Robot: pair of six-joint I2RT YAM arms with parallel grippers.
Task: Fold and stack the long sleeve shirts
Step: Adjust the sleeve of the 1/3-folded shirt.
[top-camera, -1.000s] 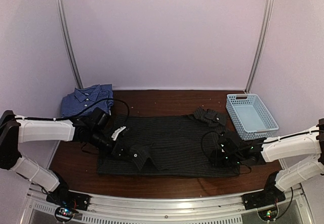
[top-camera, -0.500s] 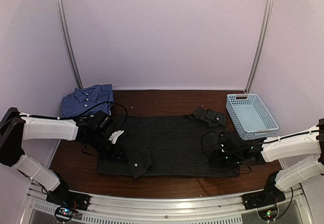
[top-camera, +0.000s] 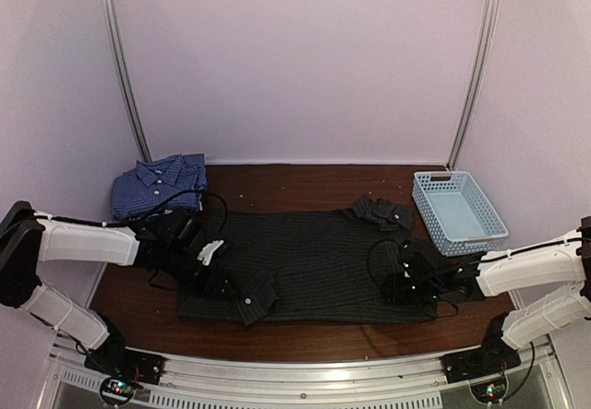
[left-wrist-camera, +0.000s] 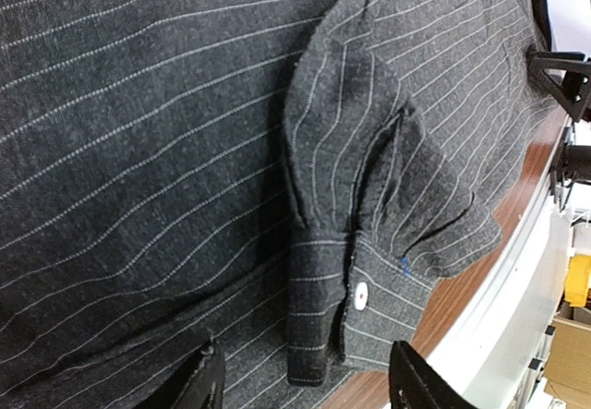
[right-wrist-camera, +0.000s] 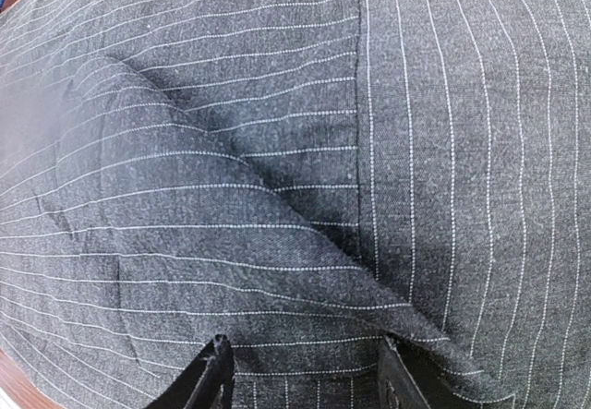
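Folding the black shirt (top-camera: 314, 261) looked to be the step in hand. Doing it well likely meant drawing each sleeve square across the body and smoothing out ridges first, since soft cloth holds any crease pressed into it. The shirt lay flat across the middle of the brown wooden tabletop (top-camera: 305, 180), a limp dark weave with thin pale pinstripes. The blue shirt (top-camera: 159, 183), finely checked, sat folded at the far left corner. The light blue basket (top-camera: 425, 208), rigid latticed plastic, stood at the right edge. The left jaws stood apart and gripped nothing; the stiffer cuff (left-wrist-camera: 351, 303), with its small white button (left-wrist-camera: 360, 292), lay just ahead of them near the front edge. The right jaws stood apart over a raised fold, with no cloth pinched between them.
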